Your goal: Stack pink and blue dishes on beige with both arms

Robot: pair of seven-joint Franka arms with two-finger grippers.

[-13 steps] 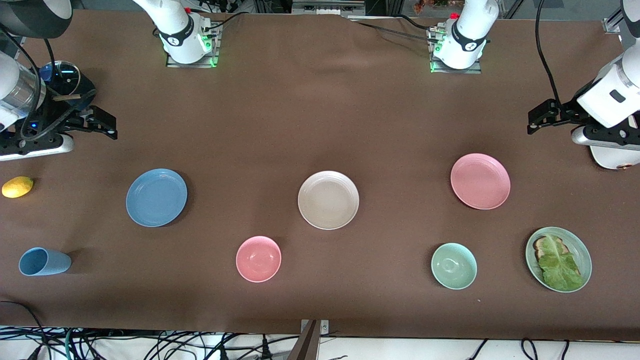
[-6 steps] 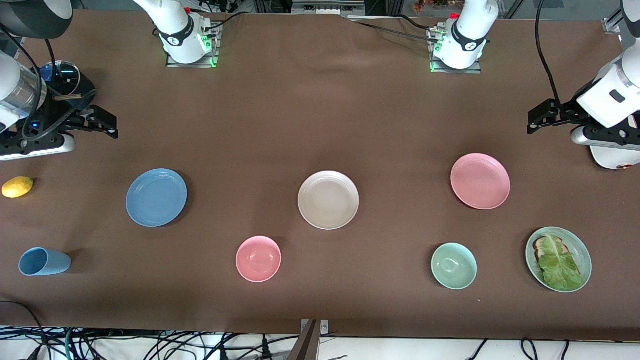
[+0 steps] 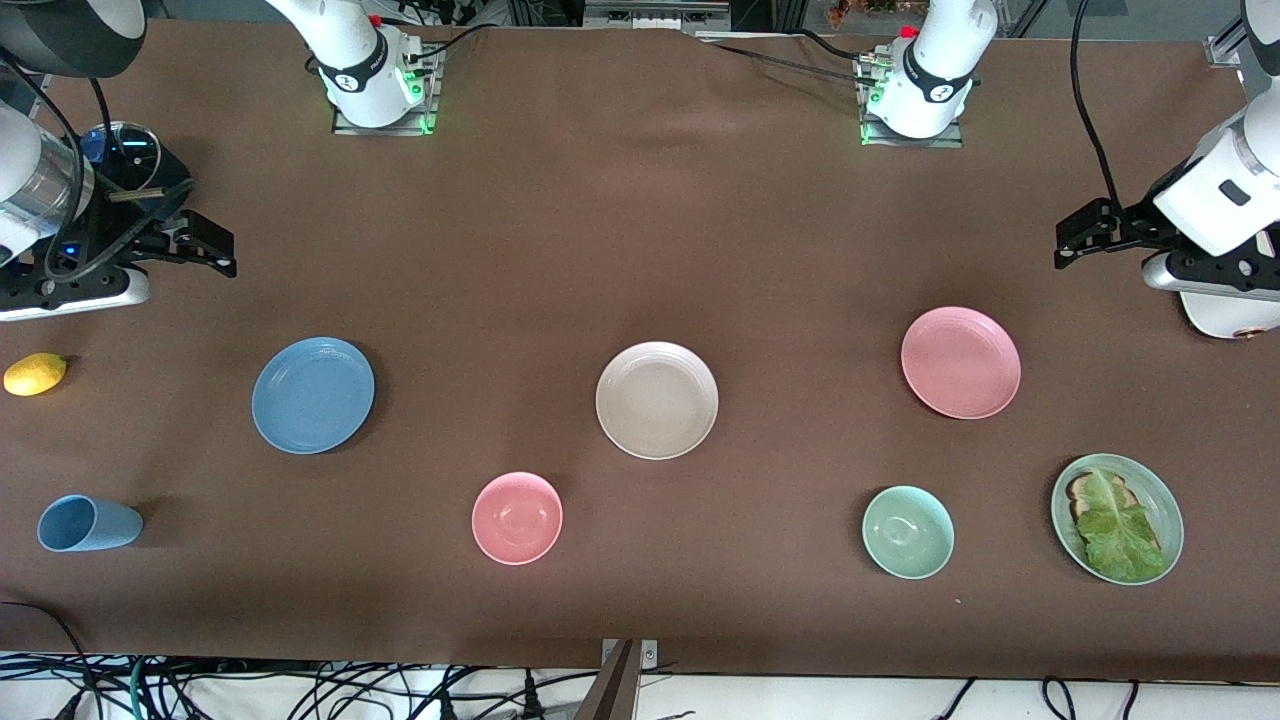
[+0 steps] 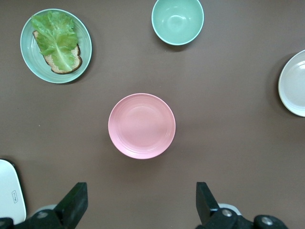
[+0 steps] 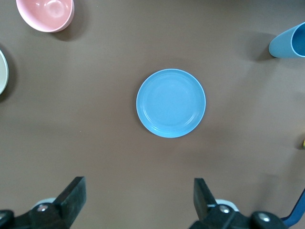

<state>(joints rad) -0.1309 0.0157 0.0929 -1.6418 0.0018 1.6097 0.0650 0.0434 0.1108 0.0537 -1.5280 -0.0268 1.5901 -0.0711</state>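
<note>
My left gripper (image 4: 139,202) hangs wide open and empty above the brown table (image 3: 560,250), near the flat round pastel pink plate (image 3: 960,362). My right gripper (image 5: 138,198), equally spread and empty, hangs near the flat round pastel blue plate (image 3: 313,394). The round cream-beige plate (image 3: 656,400) lies bare between them.

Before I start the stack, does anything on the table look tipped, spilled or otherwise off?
One thing: the light blue cup lies on its side near the right arm's end of the table. It is clear of the blue plate, pink plate and beige plate, which all sit flat and empty. Nothing looks spilled or damaged.
</note>
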